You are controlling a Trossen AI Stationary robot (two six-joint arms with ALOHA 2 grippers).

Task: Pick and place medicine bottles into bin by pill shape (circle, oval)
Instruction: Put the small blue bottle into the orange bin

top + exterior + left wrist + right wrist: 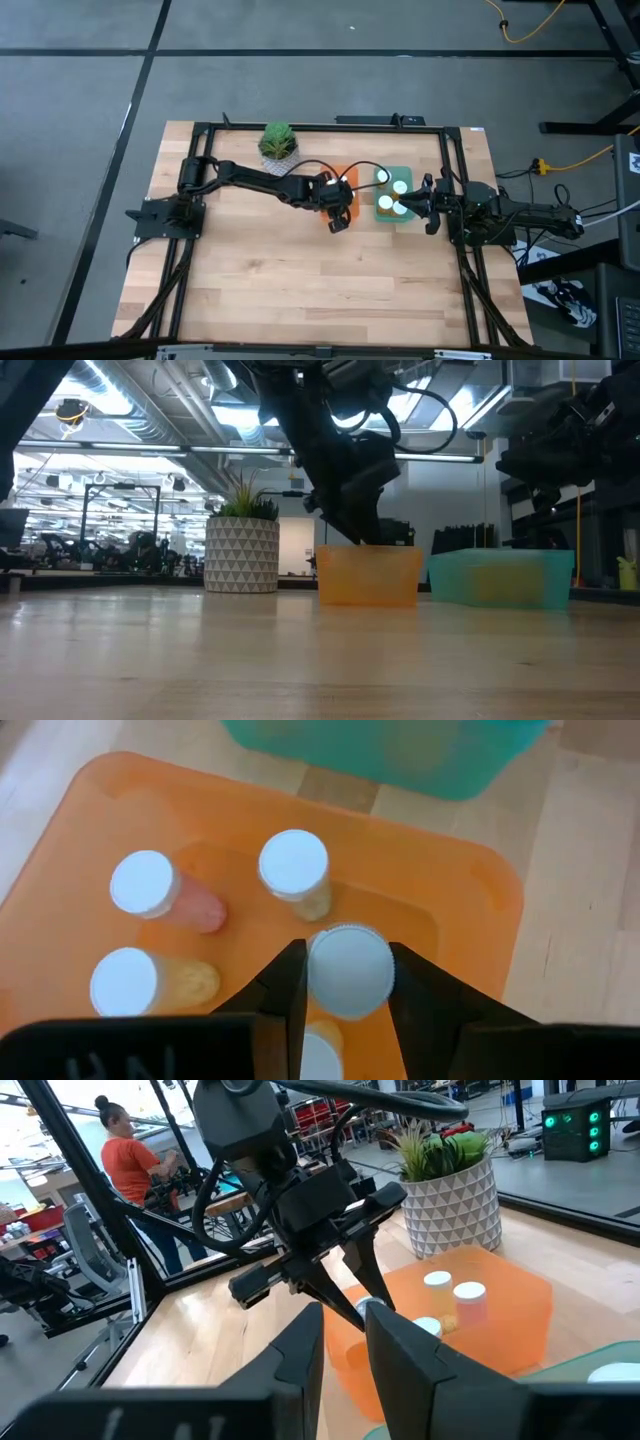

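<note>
The small amber medicine bottle with the ribbed round white cap (pixel 348 972) sits between my left fingers (pixel 283 990), which are closed snugly on the cap from either side. My left gripper (pixel 340 205) holds it above the translucent orange plastic bin (pixel 460 910), over the bin's inside. Below it, three more white-capped bottles (pixel 293 865) stand or lean on the orange floor, and a fourth cap peeks out just under the held one.

Just beside the orange bin lies the teal plastic bin (pixel 387 213), with four white-capped bottles (pixel 400 187) inside it. My right gripper (pixel 428 206) waits at that teal bin's outer side, its two dark fingers slightly apart with nothing between them.

Behind the orange bin, near the table's far edge, stands a green plant in a white patterned pot (pixel 242 550). All of it rests on the pale wooden table (pixel 300 280). Beyond the table, a person in an orange shirt (pixel 128 1165) stands in the room.
</note>
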